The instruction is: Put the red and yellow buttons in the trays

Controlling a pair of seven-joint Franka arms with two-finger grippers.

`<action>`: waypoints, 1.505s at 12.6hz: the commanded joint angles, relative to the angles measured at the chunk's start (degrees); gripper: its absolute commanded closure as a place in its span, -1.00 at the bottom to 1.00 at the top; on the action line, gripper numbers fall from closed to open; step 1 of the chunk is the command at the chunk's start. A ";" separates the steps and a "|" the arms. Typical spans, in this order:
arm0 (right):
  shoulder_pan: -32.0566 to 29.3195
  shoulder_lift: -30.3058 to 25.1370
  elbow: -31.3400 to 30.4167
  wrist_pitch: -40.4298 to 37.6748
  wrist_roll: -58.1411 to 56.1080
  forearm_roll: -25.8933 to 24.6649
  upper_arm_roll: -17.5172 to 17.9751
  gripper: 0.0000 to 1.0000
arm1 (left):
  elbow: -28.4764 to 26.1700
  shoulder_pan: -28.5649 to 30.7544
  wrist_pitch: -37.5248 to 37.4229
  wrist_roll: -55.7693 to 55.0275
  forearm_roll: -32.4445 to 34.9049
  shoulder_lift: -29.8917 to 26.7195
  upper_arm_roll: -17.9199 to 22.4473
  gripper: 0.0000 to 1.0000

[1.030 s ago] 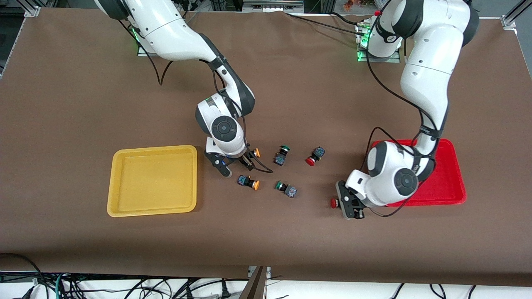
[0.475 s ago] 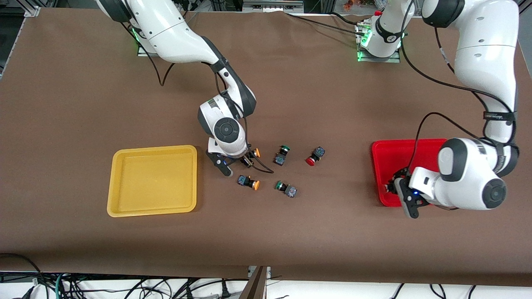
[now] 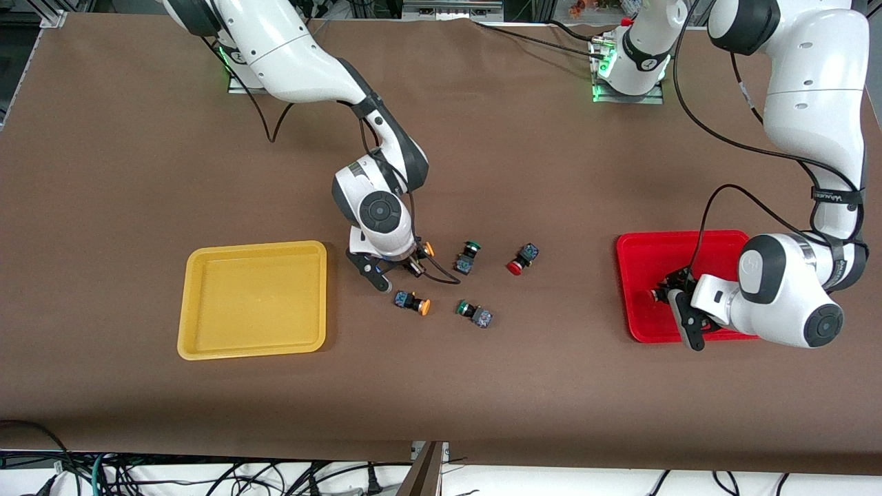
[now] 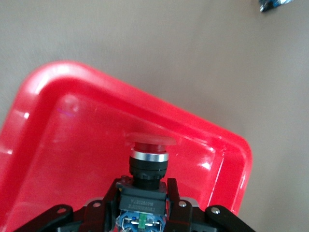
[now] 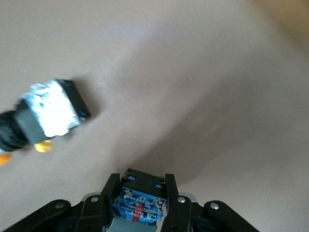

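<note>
My left gripper is shut on a red button and holds it just over the red tray, near the tray's edge toward the table's middle. The left wrist view shows the fingers clamped on its dark body, red cap over the tray floor. My right gripper is shut on a yellow button, beside the yellow tray; its body sits between the fingers. A second yellow button and a second red button lie on the table.
Two green-capped switches lie among the buttons, one beside my right gripper and one nearer the front camera. A brown mat covers the table. A cable loops from each wrist.
My left arm has carried the red button from the mat to over the red tray. My right gripper has shifted slightly with its yellow button.
</note>
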 commanded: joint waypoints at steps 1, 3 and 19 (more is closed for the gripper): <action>-3.92 -4.21 -0.02 -7.14 -11.54 0.98 -0.19 0.76 | -1.44 0.92 2.95 0.82 2.21 0.20 -0.23 0.05; -7.44 -6.76 -0.02 -13.21 -24.62 0.89 -0.45 0.76 | -1.71 0.92 3.49 0.82 2.30 0.03 -0.23 -0.98; -22.23 -2.29 -5.83 -2.43 -81.55 1.06 -13.90 0.16 | -12.06 -16.90 5.40 -47.31 2.12 -10.16 -5.41 -1.00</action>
